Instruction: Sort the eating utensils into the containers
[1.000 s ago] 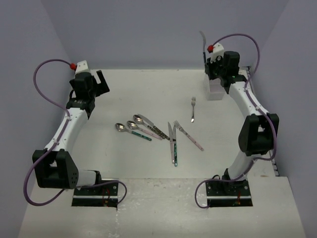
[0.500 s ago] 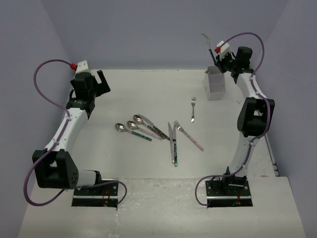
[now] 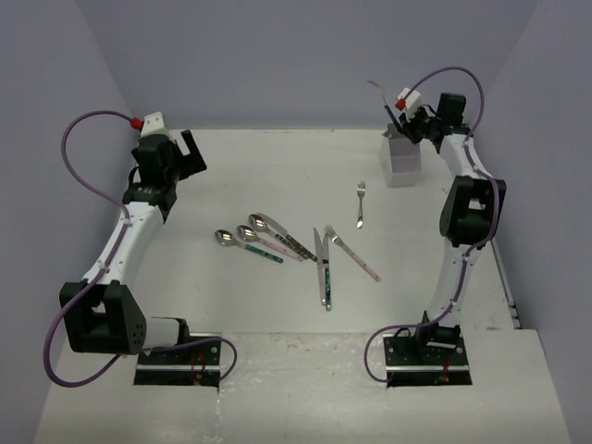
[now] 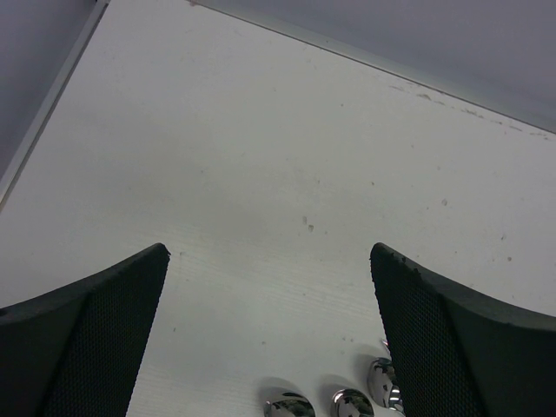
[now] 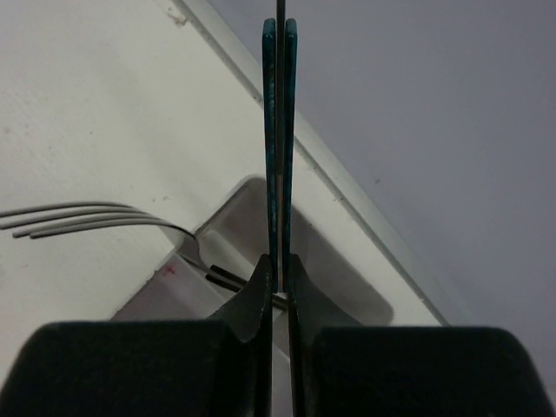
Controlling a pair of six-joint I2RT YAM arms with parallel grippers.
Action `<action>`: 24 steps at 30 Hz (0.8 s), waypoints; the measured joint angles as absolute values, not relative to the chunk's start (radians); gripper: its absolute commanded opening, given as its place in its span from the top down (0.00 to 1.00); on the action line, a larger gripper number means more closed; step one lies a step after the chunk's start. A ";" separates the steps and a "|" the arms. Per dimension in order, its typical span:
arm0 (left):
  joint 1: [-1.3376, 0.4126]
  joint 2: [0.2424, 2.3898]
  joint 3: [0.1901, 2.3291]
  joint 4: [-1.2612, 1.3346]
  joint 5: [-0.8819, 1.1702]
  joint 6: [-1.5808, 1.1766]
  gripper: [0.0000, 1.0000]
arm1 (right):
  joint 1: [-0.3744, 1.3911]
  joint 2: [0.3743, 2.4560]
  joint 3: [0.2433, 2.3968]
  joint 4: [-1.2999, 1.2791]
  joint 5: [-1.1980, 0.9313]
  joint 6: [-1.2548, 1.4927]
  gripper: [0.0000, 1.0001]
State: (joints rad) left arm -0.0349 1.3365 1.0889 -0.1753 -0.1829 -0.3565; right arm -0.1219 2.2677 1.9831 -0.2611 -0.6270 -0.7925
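- Top view: high behind both bases, looking down over the whole table [image 3: 259,176];
- Left wrist: well above the tabletop, sharing the spoons [image 4: 352,403];
- Right wrist: close over the holder [image 5: 234,217]

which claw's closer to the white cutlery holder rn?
Right. The right claw is just over the white holder at the far right, shut on a teal-handled utensil. The left claw is open at the far left.

I'm running two arms of the same build — the left arm [image 3: 125,236] and the right arm [image 3: 451,277] are white shells broken up by chunky black joint housings. A purple cable [image 3: 79,129] loops along each one. Each wrist carries a small white block with a red cap [image 3: 137,122]. The base plates [image 3: 180,365] are black. My left fingers [image 4: 87,339] are dark wedges — their faces finely mesh-textured.
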 measured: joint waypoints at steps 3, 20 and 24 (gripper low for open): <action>-0.035 1.330 1.089 -0.175 -0.183 -0.357 0.00 | -0.125 2.264 1.940 -0.280 -0.637 -0.810 1.00; -0.035 1.306 1.089 -0.182 -0.189 -0.377 0.00 | -0.170 2.258 1.929 -0.288 -0.646 -0.826 0.86; -0.035 1.306 1.089 -0.182 -0.188 -0.384 0.00 | -0.173 2.255 1.929 -0.291 -0.646 -0.831 0.75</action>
State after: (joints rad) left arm -0.0349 1.3060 1.0889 -0.1818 -0.1883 -0.3836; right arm -0.1734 2.2551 1.9289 -0.2909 -0.6460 -0.8310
